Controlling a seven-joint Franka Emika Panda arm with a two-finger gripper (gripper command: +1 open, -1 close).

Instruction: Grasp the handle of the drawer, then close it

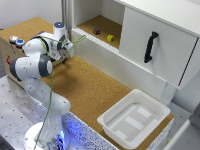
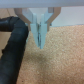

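Black cable (image 2: 14,50) fills the near wrist view; beyond it the pincer (image 2: 40,36) shows fingers pressed together, empty, above the cork surface (image 2: 60,60). Handle and drawer are visible in the exterior view, on the white cabinet at the right. Spread the fingers before approaching.

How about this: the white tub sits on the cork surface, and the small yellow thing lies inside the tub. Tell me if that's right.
One part is wrong. The yellow thing lies not in the tub but inside the white cabinet, near a small dark thing. The exterior view shows this. The tub does sit on the cork surface.
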